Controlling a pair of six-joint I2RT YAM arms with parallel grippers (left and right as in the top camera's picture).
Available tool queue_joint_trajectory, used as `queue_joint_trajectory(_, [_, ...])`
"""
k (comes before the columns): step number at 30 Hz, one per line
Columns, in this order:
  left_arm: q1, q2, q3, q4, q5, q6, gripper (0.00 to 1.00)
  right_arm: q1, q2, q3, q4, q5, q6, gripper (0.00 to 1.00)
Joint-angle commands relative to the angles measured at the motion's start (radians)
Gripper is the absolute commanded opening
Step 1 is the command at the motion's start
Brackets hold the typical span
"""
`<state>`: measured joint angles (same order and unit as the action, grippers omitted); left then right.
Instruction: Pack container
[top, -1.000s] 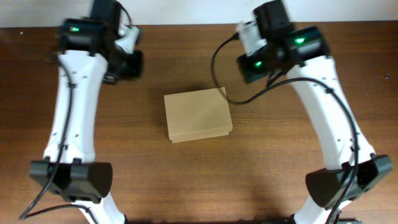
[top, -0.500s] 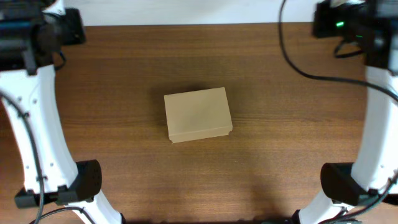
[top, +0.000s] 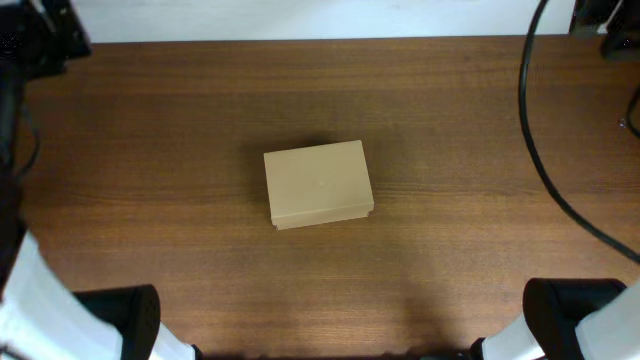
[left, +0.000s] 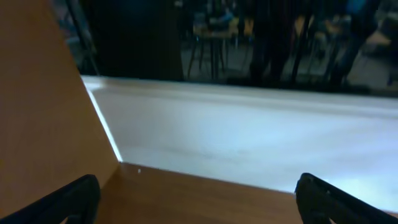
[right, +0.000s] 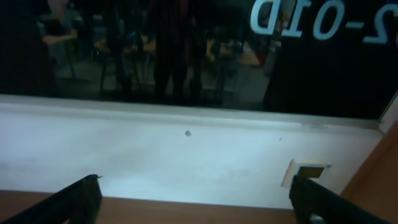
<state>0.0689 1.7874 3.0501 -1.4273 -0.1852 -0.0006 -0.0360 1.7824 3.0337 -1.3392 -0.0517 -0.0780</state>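
The container (top: 318, 184), a small brown cardboard box, lies in the middle of the wooden table (top: 480, 240) with its flap lid down. Neither gripper shows in the overhead view. Both arms are drawn back to the far corners, well away from the box. In the left wrist view my left gripper (left: 198, 190) is open, its dark fingertips (left: 81, 194) wide apart with only the table's far edge and the pale wall between them. My right gripper (right: 194, 186) is open too, with nothing between its fingertips (right: 84, 196), and it faces the wall and a dark window.
The arm bases (top: 120, 312) (top: 575, 305) stand at the front corners of the table. A black cable (top: 530, 130) hangs across the right side. A white wall runs along the table's far edge (top: 320, 20).
Both arms have swung outward and back from the box, partly out of the overhead view. Both grippers have gone from shut to wide open. The box has not moved.
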Motion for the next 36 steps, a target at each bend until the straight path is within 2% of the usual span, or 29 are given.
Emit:
queue_joint_trajectory(1, [0.002,0.015,-0.005,-0.016,-0.014,0.005,1.00,-0.005,0.013,0.000,-0.001,0.011,0.008,0.99])
queue_joint_trajectory(15, [0.002,0.015,-0.007,-0.260,-0.014,0.005,1.00,-0.004,0.015,0.000,-0.019,0.011,0.008,0.99])
queue_joint_trajectory(30, [0.002,0.015,-0.008,-0.259,-0.014,0.005,1.00,-0.004,0.015,0.000,-0.019,0.011,0.008,0.99])
queue_joint_trajectory(33, [0.002,0.015,-0.008,-0.259,-0.014,0.005,1.00,-0.006,0.005,-0.001,-0.063,0.036,0.001,0.99])
queue_joint_trajectory(36, [0.002,0.015,-0.008,-0.259,-0.014,0.005,1.00,-0.006,-0.057,-0.073,-0.084,0.053,0.002,0.99])
